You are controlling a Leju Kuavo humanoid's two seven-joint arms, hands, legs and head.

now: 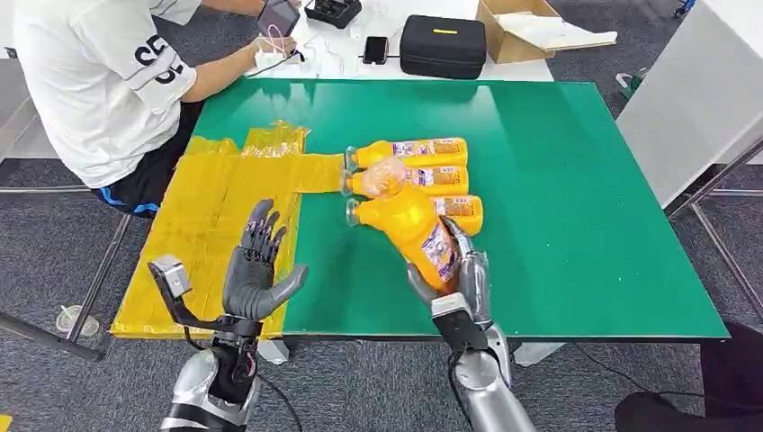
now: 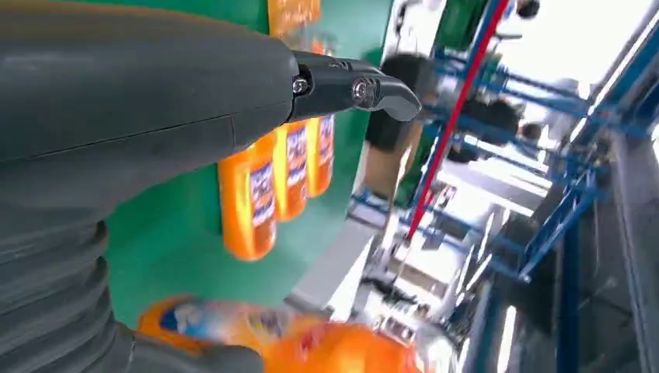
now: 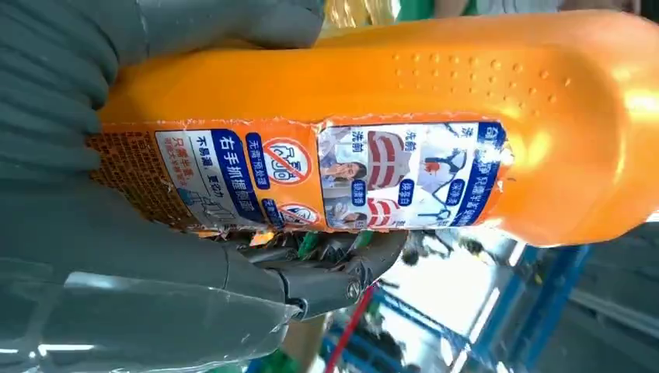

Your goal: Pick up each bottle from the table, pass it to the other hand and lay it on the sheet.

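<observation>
My right hand (image 1: 459,270) grips an orange bottle (image 1: 409,220) by its lower body and holds it above the green table (image 1: 585,180), its clear cap leaning up and to the left. The right wrist view has the same bottle (image 3: 435,116) up close, with the fingers (image 3: 326,264) wrapped under its label. My left hand (image 1: 256,265) hovers open over the edge of the yellow sheet (image 1: 207,225), palm turned toward the bottle. Three more orange bottles (image 1: 414,166) lie side by side on the table behind the held one, and they show in the left wrist view as bottles (image 2: 272,186) past the index finger.
A person in a white shirt (image 1: 99,81) sits at the far left by the sheet. A black case (image 1: 443,45), a phone (image 1: 375,49) and a cardboard box (image 1: 526,27) lie on the white table beyond. A white cabinet (image 1: 702,99) stands at the right.
</observation>
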